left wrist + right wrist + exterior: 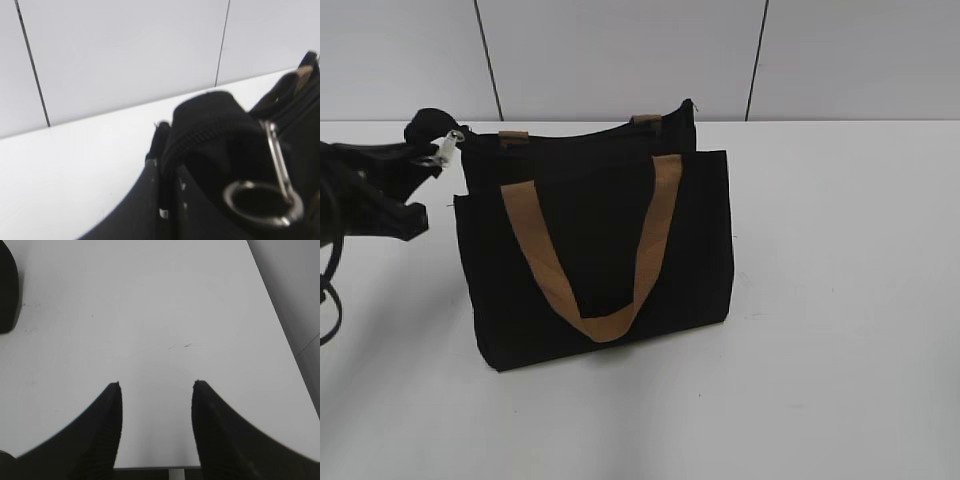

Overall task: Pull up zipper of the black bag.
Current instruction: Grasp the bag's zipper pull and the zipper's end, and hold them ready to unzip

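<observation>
The black bag (600, 250) stands upright in the middle of the white table, a tan handle (610, 325) hanging down its front. The zipper (580, 133) runs along its top edge. The silver pull (448, 148) sits at the bag's left end. My left gripper (420, 155) is at that top left corner, shut on the zipper's black fabric end (210, 125). In the left wrist view the left gripper (167, 160) pinches this fabric, and the pull's ring (263, 202) hangs free just to the right of the jaws. My right gripper (156, 385) is open and empty over bare table.
The white table (840, 300) reaches a grey panelled wall (620, 50) behind the bag. The right wrist view shows the table's near edge (155, 467) below the fingers and a dark object (6, 290) at its left edge. The right arm is not seen in the exterior view.
</observation>
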Controlling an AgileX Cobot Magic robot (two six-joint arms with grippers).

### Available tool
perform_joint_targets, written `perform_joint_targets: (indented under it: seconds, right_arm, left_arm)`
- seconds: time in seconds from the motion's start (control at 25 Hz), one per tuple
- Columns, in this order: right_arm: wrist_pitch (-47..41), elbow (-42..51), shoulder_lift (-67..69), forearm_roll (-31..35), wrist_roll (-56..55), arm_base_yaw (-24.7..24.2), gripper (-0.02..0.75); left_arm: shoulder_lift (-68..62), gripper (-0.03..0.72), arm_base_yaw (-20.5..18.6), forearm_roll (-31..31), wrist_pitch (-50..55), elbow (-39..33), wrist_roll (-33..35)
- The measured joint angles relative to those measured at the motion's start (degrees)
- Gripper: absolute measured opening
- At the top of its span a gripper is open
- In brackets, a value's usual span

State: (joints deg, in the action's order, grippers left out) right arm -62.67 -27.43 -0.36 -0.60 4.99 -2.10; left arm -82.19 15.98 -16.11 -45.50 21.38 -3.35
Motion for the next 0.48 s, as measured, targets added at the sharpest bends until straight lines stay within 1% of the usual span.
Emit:
perform_joint_targets:
  seconds: [0.16,0.24,0.32,0.48]
  right_arm:
    - [0.00,0.00,0.00,0.00,0.00,0.00,0.361]
    - [0.00,0.00,0.00,0.00,0.00,0.00,0.361]
    - [0.00,0.00,0.00,0.00,0.00,0.00,0.361]
    - [0.00,0.00,0.00,0.00,0.00,0.00,0.361]
  left_arm:
    - [7.26,0.012,0.00,-0.31,3.85,0.11,0.00]
    - [9.27,0.012,0.00,-1.68,5.93,0.36,0.00]
    - [10.30,0.012,0.00,-3.00,7.03,0.42,0.00]
    - [10.97,0.012,0.10,-3.72,7.87,0.67,-0.43]
